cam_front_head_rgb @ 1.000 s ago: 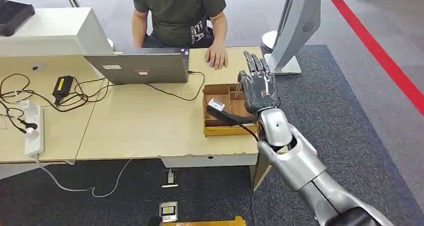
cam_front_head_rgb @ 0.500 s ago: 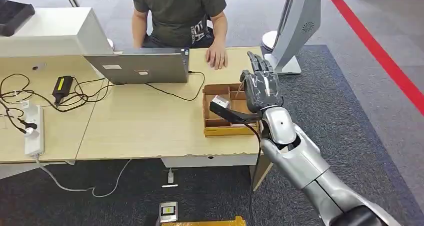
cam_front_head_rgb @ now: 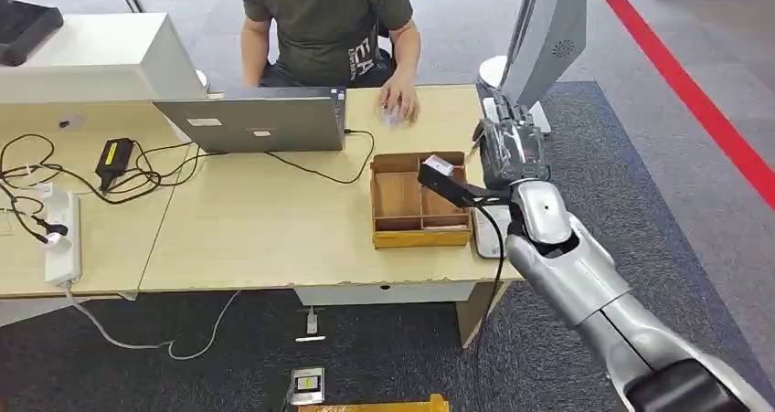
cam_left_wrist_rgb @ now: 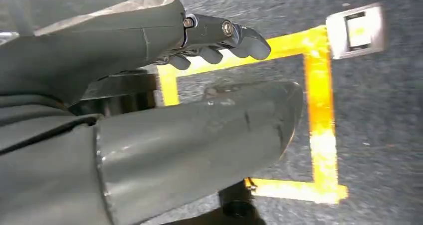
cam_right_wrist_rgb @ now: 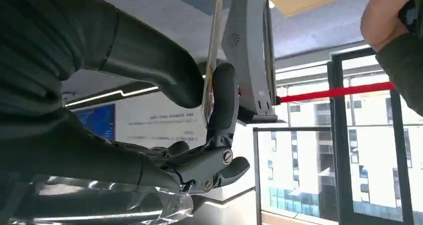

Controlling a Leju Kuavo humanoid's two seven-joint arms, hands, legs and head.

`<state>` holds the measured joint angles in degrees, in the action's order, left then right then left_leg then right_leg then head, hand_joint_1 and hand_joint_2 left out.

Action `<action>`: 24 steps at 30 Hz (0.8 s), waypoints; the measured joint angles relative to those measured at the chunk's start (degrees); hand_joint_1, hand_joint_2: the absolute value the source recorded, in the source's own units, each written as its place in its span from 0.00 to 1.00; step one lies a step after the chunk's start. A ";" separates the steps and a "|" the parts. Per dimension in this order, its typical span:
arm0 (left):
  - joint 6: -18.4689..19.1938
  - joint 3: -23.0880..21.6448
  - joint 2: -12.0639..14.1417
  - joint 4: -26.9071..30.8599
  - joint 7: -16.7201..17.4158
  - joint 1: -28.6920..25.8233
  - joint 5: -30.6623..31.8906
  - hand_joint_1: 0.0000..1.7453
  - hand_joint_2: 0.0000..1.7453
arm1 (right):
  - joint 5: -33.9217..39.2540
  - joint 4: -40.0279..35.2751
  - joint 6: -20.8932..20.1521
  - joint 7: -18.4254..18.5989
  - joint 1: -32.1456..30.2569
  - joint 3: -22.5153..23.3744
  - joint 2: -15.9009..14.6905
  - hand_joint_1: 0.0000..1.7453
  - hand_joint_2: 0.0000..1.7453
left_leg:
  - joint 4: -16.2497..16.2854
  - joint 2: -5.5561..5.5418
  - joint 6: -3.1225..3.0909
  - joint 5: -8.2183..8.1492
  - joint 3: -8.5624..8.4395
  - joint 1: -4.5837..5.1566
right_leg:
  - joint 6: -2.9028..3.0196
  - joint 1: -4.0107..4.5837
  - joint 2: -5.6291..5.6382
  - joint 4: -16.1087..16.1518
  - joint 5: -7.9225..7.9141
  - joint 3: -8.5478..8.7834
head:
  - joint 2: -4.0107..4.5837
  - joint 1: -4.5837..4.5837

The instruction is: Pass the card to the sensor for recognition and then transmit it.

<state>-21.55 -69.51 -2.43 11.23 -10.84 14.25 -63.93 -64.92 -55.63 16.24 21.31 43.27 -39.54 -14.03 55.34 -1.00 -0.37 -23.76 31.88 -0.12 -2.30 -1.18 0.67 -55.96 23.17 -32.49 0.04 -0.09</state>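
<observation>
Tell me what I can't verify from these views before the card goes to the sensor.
- Card face: right wrist view shows it edge-on, pinched by the right hand.
- Card in head view: hidden behind the right hand.
- Sensor top: cut off by the frame edge.
- Box contents: too small to read.

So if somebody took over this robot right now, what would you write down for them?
Right hand: pinches the card between thumb and a finger, raised near the grey sensor stand.
Left hand: holds nothing, fingers curled, hanging over the floor.
Wooden tray sits on the table, a person seated behind.
Done: card picked up.
Left: present it to the sensor, then pass it on.
</observation>
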 joint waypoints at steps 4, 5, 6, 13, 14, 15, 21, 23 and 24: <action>0.59 -0.02 -0.04 0.20 -2.84 0.69 0.61 0.00 0.00 | 1.49 1.62 0.09 0.04 1.18 -0.15 -0.61 1.00 1.00 | 0.00 0.00 0.00 0.00 0.00 0.00 | 0.00 0.01 0.00 0.00 0.00 -0.01 | 0.00 0.02; 0.76 -0.02 -0.11 0.26 -3.10 0.89 0.70 0.00 0.00 | 1.57 1.95 0.09 0.04 1.46 -0.20 -0.77 1.00 1.00 | 0.00 0.00 0.00 0.00 0.00 0.00 | 0.00 0.01 0.00 0.00 0.00 0.00 | 0.00 0.02; 0.96 -0.02 -0.15 0.35 -3.28 1.03 0.70 0.00 0.00 | 1.71 2.21 0.09 0.00 1.75 -0.26 -0.90 1.00 1.00 | 0.00 0.00 0.00 0.00 0.01 0.00 | 0.00 0.01 0.00 0.00 0.00 0.00 | 0.00 0.00; 1.79 -0.02 -0.44 0.37 -3.45 1.36 0.90 0.00 0.00 | 3.39 4.05 -0.39 -0.26 2.87 -0.94 -1.38 1.00 1.00 | 0.00 0.01 0.00 0.00 0.01 0.00 | 0.00 0.00 0.00 0.00 0.00 -0.01 | 0.00 0.02; 2.06 -0.02 -0.46 0.37 -3.08 1.38 1.05 0.00 0.00 | 3.54 4.31 -0.39 -0.13 2.95 -1.01 -1.38 1.00 1.00 | 0.00 0.00 0.00 0.00 0.02 0.00 | 0.00 0.00 0.00 0.00 0.00 0.00 | 0.00 0.00; 2.32 -0.04 -0.48 0.37 -2.41 1.45 1.16 0.00 0.00 | 3.56 4.63 -0.37 0.13 3.05 -1.07 -1.40 1.00 1.00 | 0.00 0.00 0.00 0.00 0.02 0.00 | 0.00 0.00 0.00 0.00 0.00 0.00 | 0.00 0.00; 2.56 -0.07 -0.63 0.37 -1.36 1.71 1.36 0.00 0.00 | 4.41 6.17 0.22 0.48 3.57 -1.55 -1.40 1.00 1.00 | 0.00 0.00 0.00 0.00 0.02 0.00 | 0.00 0.00 0.00 0.00 0.00 0.00 | 0.00 0.02; 2.36 -0.07 -0.72 0.37 -1.38 1.84 1.09 0.00 0.00 | 4.50 6.65 0.42 0.52 3.87 -1.82 -1.38 1.00 1.00 | 0.00 0.00 0.00 0.00 0.02 0.00 | 0.00 0.00 0.00 -0.01 0.00 0.00 | 0.00 0.00; 2.29 -0.07 -0.74 0.37 -1.38 1.82 0.92 0.00 0.00 | 4.59 6.87 0.50 0.57 4.08 -1.99 -1.38 1.00 1.00 | 0.00 0.00 0.00 0.00 0.02 0.00 | 0.00 0.00 0.00 -0.01 0.00 0.00 | 0.00 0.00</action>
<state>-19.26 -69.57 -3.17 11.61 -12.22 16.07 -63.01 -60.32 -48.76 16.74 21.88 47.35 -41.53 -15.41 55.34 -1.00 -0.37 -23.76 31.90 -0.13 -2.30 -1.18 0.67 -55.97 23.17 -32.49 0.04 -0.09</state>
